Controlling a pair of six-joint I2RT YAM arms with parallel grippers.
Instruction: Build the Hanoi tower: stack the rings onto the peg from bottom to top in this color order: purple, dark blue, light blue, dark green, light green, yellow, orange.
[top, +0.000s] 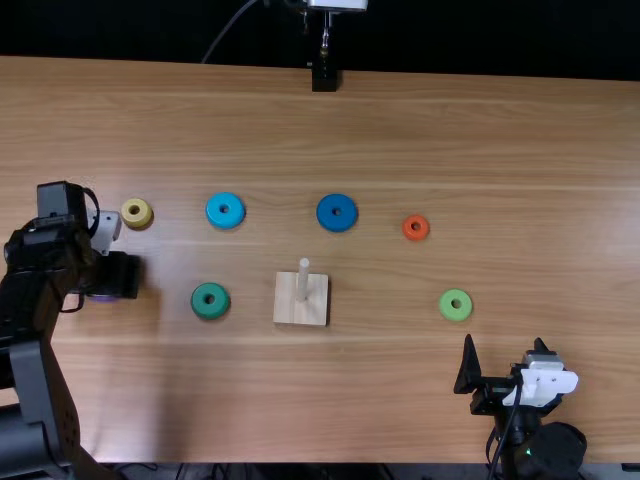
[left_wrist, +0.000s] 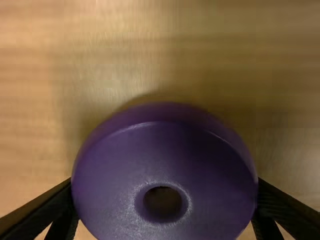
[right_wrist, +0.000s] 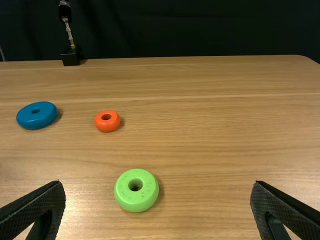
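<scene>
Hanoi tower peg (top: 303, 280) and its square base (top: 313, 313) carry no ring, so all seven are left to stack. Take the base as the clock's centre, with twelve towards the table's far edge (top: 470, 78), and read from left to right. The purple ring (left_wrist: 115, 200), first in the order, is at nine o'clock, well out, between the fingers of the left gripper (left_wrist: 164, 195). Yellow ring (top: 137, 213) at ten; dark green ring (top: 201, 301) at nine, nearer in; light blue ring (top: 216, 210) near eleven; dark blue ring (top: 328, 212) near one; orange ring (top: 408, 227) at two; light green ring (top: 447, 305) at three. I judge the grasp made and the carry to the peg next.

The left arm (top: 45, 390) reaches up the left side, its gripper pointing down and closed round the purple ring's sides; whether that ring is clear of the table, I cannot tell. The right gripper (top: 504, 342) is a little past three o'clock, its fingers spread with nothing between them.
</scene>
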